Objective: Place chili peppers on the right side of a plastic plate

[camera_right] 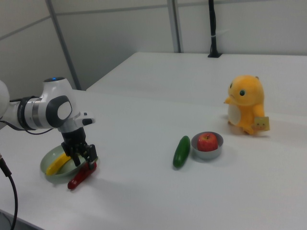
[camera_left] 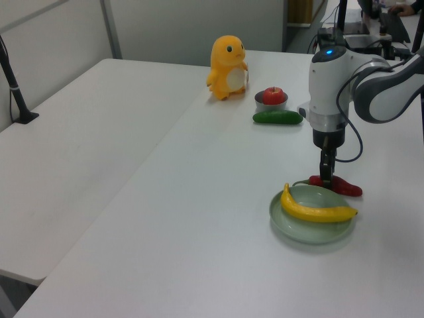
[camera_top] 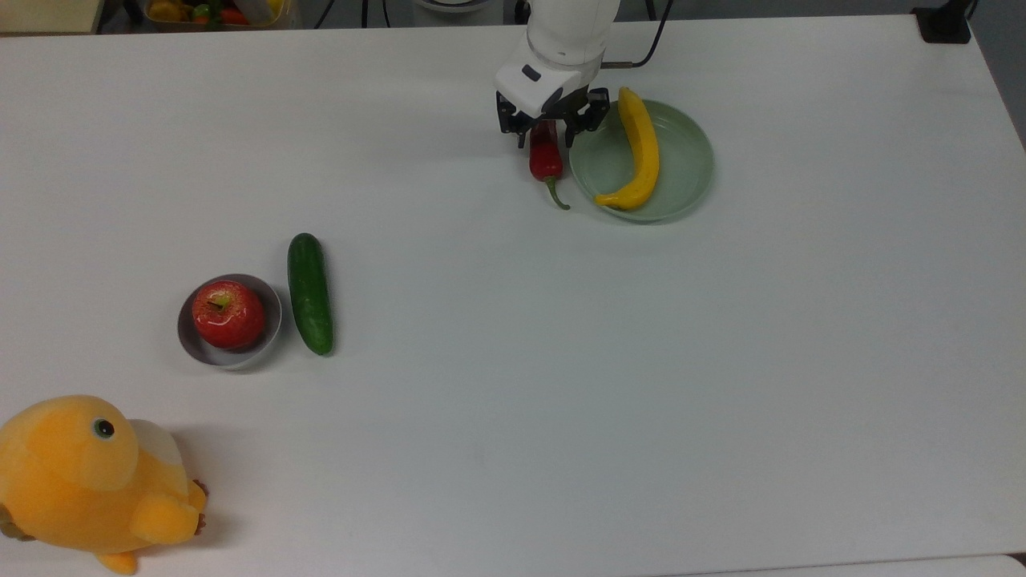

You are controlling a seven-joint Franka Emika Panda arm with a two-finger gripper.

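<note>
The chili pepper is seen lying on the table (camera_top: 513, 385), just beside the plastic plate (camera_top: 681, 172), on the top view's left of its rim and toward the table's far edge in the top view. The end effector (camera_top: 547, 132) is held directly over the chili's body with its fingers spread to either side, so the chili appears to be released rather than gripped. A banana (camera_top: 637, 152) is carried in the plate; an apple (camera_top: 228, 314) in a grey bowl (camera_top: 271, 330), a cucumber (camera_top: 309, 293) and a plush toy (camera_top: 88, 481) are found well apart, nearer the opposite corner.

The release step is judged to be in hand. A straight vertical lift is advised, so that neither finger catches the chili or the plate rim. The chili's curved stem (camera_top: 557, 196) should be left undisturbed, since the chili could easily be rolled by a sideways drag.
</note>
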